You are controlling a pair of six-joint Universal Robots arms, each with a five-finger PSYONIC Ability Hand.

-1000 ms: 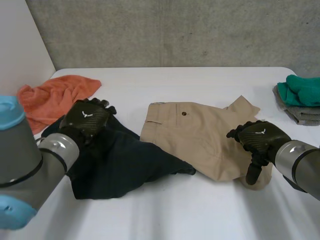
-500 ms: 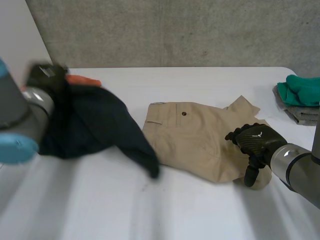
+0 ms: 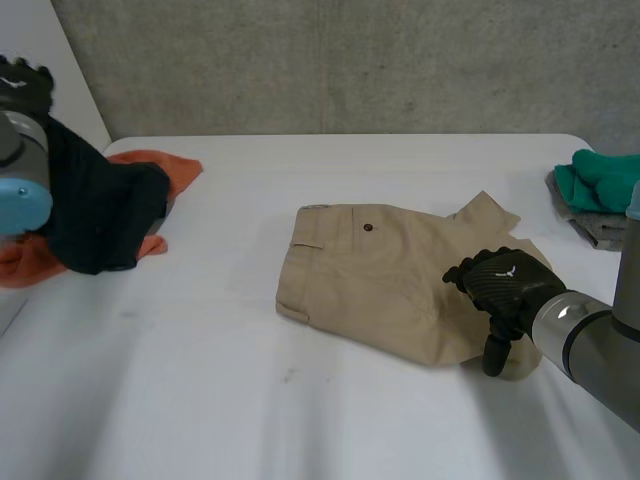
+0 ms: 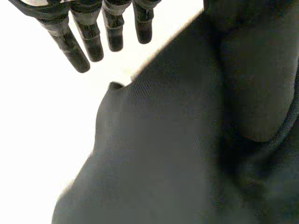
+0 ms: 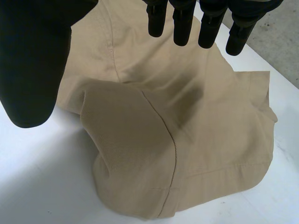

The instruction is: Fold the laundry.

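- Tan shorts [image 3: 380, 270] lie right of centre: soft, light and floppy, so I'd grab the waistband corners.
- Right hand [image 3: 500, 285], fingers spread, is over their right end.
- Left hand [image 3: 20, 80] is high at far left with dark cloth [image 3: 100, 215]; can't tell the grip.

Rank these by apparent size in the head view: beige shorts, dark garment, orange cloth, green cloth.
1. Beige shorts.
2. Dark garment, held up nearer the camera, so unsure.
3. Orange cloth, partly covered.
4. Green cloth, partly out of view.
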